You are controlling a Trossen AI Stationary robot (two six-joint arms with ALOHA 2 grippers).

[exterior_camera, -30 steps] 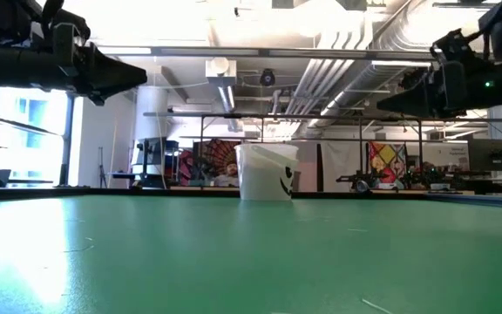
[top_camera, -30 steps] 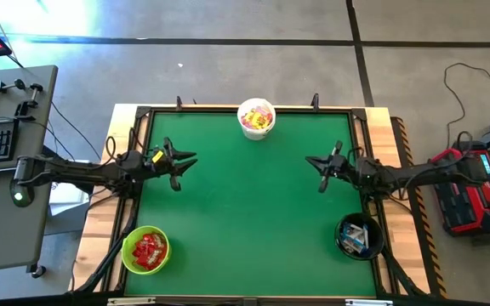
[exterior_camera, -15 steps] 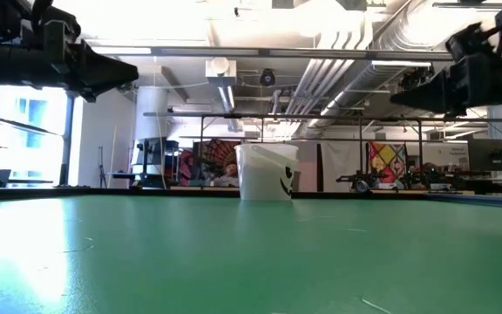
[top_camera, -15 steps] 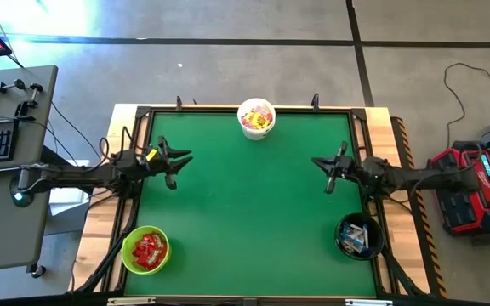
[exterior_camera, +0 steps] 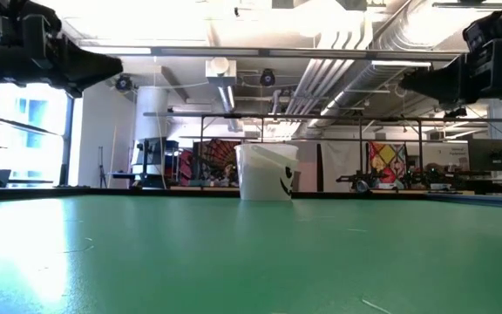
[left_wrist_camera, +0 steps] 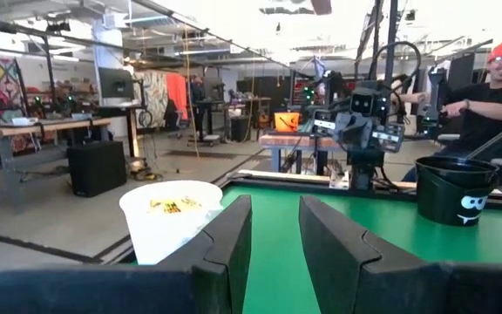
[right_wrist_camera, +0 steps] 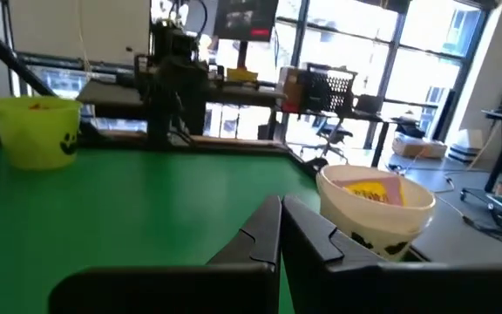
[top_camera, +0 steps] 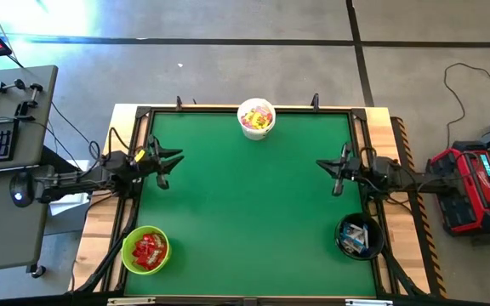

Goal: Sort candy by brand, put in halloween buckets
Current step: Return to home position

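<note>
The left gripper [top_camera: 167, 164], slightly parted and empty, hangs over the green table's [top_camera: 245, 212] left side. The right gripper [top_camera: 332, 169], clenched on nothing, hangs opposite.

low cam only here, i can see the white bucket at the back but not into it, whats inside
observer: Yellow packets. The high view looks straight down into the white bucket.
operator: any other buckets, i see none
observer: Yes, a lime green bucket holding red packets stands at the edge opposite the white one, on the left gripper's side.
operator: and the bars
observer: White-and-blue bars lie in a black bucket at that same edge, on the right gripper's side.
</note>
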